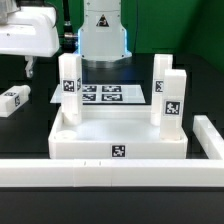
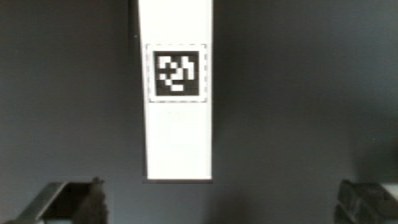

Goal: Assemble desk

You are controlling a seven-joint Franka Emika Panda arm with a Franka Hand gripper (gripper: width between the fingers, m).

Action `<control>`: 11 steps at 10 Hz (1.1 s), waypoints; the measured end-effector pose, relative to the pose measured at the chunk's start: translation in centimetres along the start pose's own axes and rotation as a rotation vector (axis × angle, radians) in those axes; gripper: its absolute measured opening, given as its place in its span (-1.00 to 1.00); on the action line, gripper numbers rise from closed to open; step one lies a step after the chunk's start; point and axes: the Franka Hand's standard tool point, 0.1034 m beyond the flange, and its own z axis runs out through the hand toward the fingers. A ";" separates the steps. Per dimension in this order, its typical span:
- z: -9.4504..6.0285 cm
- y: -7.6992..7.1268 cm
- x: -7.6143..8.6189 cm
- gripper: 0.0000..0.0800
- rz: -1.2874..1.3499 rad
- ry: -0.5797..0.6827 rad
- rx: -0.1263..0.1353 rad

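Gripper (image 1: 31,70), jaws spread wide and empty, hangs above our loose leg (image 2: 175,95) at nine o'clock of the tabletop (image 1: 118,140), lined up to straddle it.

the dark table (image 1: 30,130) carries the white tabletop (image 1: 120,140) near its middle, with the marker board (image 1: 100,94) flat behind it. a loose leg (image 1: 12,100) lies at the exterior view's left. the long white bar (image 1: 110,174) spans the front edge.
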 end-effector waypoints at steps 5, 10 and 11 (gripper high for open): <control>0.9 -0.6 -0.1 0.62 -0.022 -0.325 0.065; 1.7 -0.4 -0.1 0.62 -0.033 -0.514 0.077; 2.2 0.7 -0.4 0.62 -0.015 -0.524 0.075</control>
